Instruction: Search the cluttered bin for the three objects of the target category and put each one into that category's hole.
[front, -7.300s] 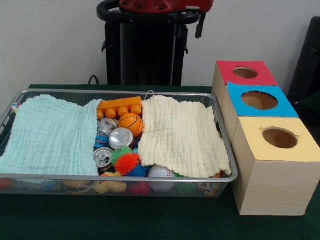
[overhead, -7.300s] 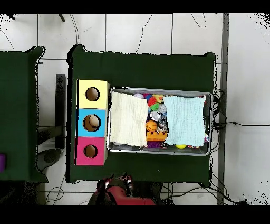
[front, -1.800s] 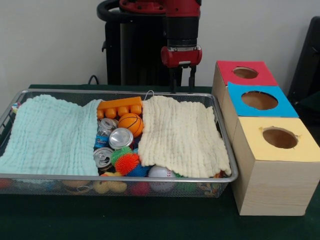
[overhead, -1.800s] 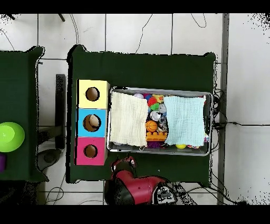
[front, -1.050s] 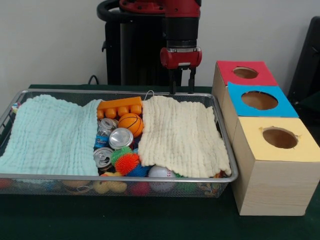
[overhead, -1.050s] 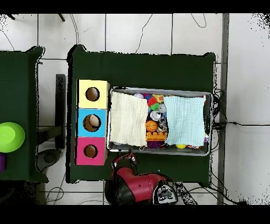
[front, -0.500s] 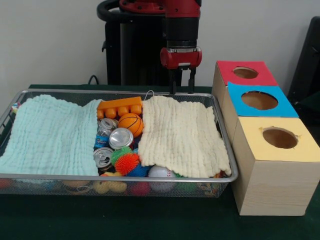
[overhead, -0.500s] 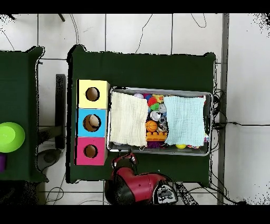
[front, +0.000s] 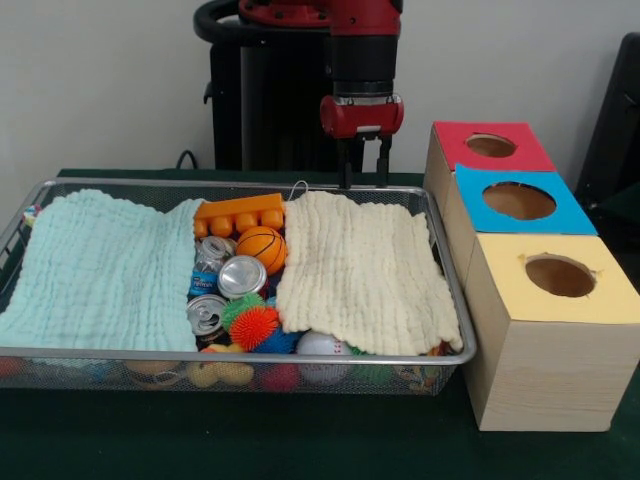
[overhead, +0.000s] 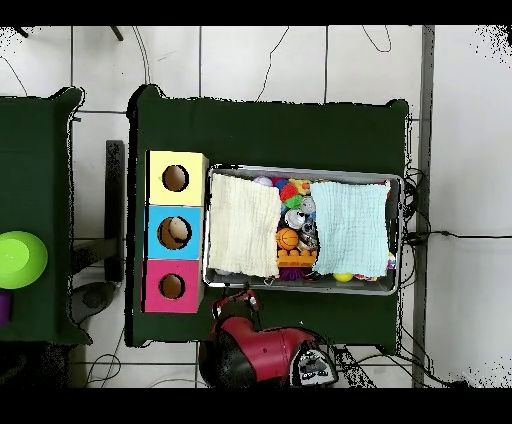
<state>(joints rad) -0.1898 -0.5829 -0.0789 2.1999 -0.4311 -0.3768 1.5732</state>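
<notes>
Fingers (front: 363, 177) parted above bin (front: 300, 186) far rim, beside cream cloth (front: 365, 270)

We see the red and black arm (front: 362, 40) hanging straight down; its gripper (front: 362, 178) points downward, the two fingers (front: 345, 168) parted with a gap between them.

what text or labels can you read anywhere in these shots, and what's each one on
No text can be read for certain.
Blue-labelled can in the mesh bin: print on its blue label, too small and blurred to read.
Red, blue and yellow box tops: plain colours, no writing.
Gripper and cloths: no markings visible.
</notes>
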